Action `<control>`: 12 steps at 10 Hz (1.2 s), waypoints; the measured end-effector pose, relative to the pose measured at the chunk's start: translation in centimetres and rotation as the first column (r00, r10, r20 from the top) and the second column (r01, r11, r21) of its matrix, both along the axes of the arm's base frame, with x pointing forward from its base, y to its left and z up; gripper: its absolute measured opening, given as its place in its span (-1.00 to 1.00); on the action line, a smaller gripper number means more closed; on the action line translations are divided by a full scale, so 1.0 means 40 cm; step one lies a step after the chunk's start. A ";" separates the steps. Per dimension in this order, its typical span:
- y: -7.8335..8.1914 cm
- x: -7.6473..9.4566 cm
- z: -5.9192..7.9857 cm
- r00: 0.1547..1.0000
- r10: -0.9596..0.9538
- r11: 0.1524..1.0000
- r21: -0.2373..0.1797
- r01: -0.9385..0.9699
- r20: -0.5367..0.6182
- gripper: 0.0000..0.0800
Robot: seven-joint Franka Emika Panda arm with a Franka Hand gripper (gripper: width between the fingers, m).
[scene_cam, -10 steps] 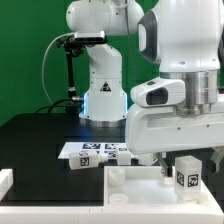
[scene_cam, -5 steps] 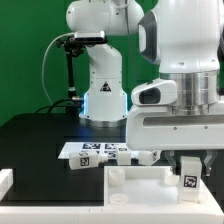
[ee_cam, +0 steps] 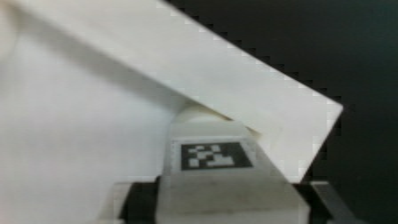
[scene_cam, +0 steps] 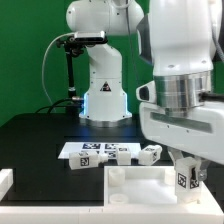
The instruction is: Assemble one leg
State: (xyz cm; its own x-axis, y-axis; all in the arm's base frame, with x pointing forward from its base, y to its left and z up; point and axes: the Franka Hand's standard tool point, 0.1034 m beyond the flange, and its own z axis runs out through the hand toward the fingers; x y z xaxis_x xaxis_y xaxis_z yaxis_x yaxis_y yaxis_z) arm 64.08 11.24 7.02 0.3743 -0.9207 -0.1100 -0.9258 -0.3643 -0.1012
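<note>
Item: the leg, small white tagged block. You find it pinched between the fingers, one on each flank, tag face outward, at the counter's front edge on the exterior view's right. Its long axis looks upright, in line with the gripper.

Relation that governs your next move, as judged: the leg sits directly over a corner of the white panel; next the gripper opens and turns back to regrip it. Contact with the panel cannot be told.

Also present: loose legs beside the marker board.
</note>
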 end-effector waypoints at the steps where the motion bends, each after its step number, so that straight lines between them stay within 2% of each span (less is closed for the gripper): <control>1: -0.006 0.002 0.000 0.993 -0.115 0.993 0.037 0.116 -0.011 -0.28; 2: -0.002 0.000 -0.001 0.993 -0.116 0.993 0.034 0.116 -0.013 -0.28; 3: -0.003 0.000 -0.001 0.994 -0.112 0.993 0.034 0.112 -0.012 -0.08; 4: -0.001 -0.001 -0.001 0.997 -0.073 0.997 0.030 0.073 -0.005 -0.08; 5: 0.002 0.001 0.006 0.995 0.094 0.995 0.016 -0.095 0.024 0.26; 6: -0.005 0.013 0.029 0.937 0.342 0.940 -0.014 -0.342 0.073 0.55; 8: -0.001 0.011 0.034 0.794 0.599 0.800 -0.061 -0.596 0.104 0.60; 10: -0.007 0.011 0.032 0.717 0.688 0.726 -0.081 -0.683 0.110 0.62; 11: -0.008 0.013 0.033 0.634 0.765 0.643 -0.110 -0.758 0.110 0.62; 12: -0.009 0.015 0.030 0.439 0.894 0.448 -0.178 -0.876 0.094 0.62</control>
State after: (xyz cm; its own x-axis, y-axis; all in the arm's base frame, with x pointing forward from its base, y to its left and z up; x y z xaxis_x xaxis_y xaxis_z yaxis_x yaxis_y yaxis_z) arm 64.69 10.89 8.20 0.9928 -0.0778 0.0910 -0.0665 -0.9904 -0.1212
